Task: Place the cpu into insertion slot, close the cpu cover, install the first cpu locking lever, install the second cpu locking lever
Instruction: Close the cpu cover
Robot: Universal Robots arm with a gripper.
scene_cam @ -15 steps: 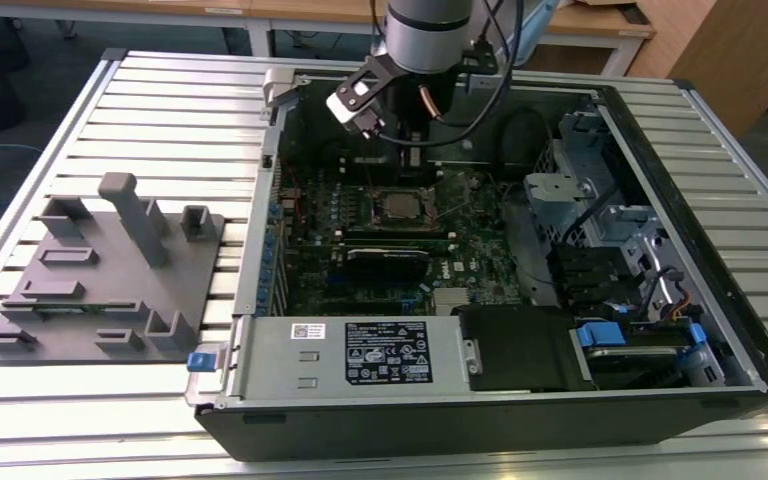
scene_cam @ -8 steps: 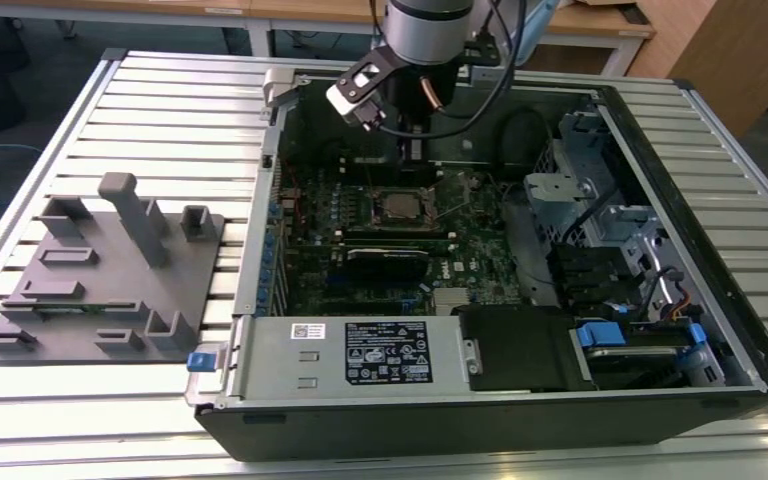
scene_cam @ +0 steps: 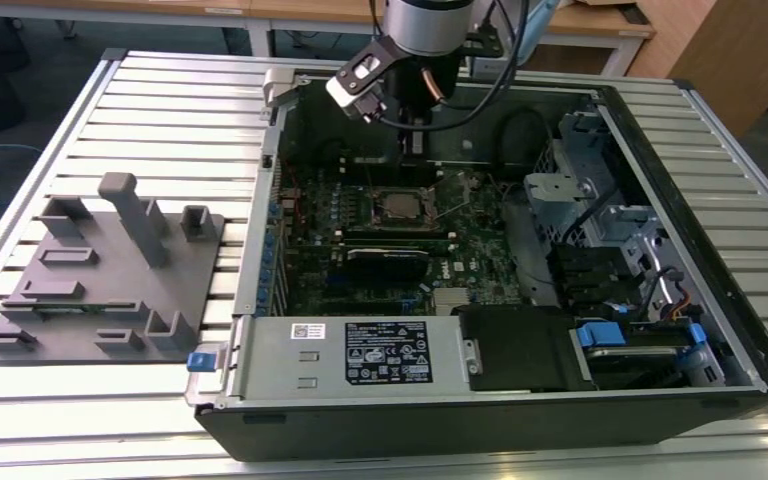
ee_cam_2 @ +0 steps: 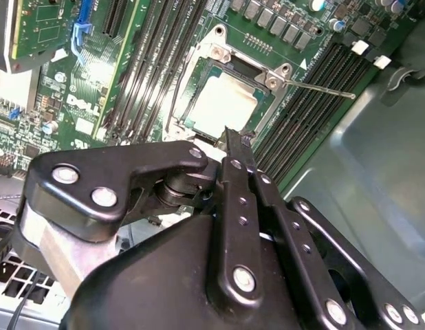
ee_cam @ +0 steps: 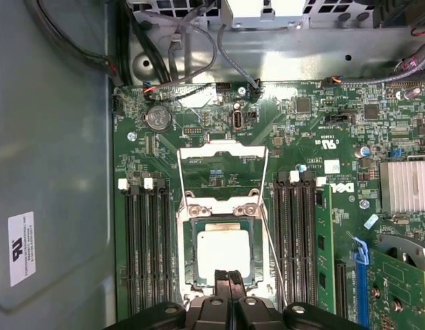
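The cpu (ee_cam: 223,251) (ee_cam_2: 222,104), a pale silver square, lies flat in the insertion slot (ee_cam: 187,265) (ee_cam_2: 187,110) on the green board. The cpu cover (ee_cam: 223,152) is swung open away from the slot, and board parts show through its cut-out. A thin locking lever (ee_cam: 273,254) (ee_cam_2: 321,89) sticks out free beside the socket. My gripper (ee_cam: 230,278) (ee_cam_2: 235,137) hangs just above the socket's edge, fingers shut together with nothing between them. In the exterior view the gripper (scene_cam: 412,140) is inside the case, above the socket (scene_cam: 398,205).
Long black memory slots (ee_cam: 147,247) (ee_cam: 298,240) flank the socket on both sides. The open computer case (scene_cam: 704,170) lies on a slatted table (scene_cam: 157,110), with a power supply box (scene_cam: 357,352) at its near side. A grey fixture block (scene_cam: 104,270) sits at the exterior view's left.
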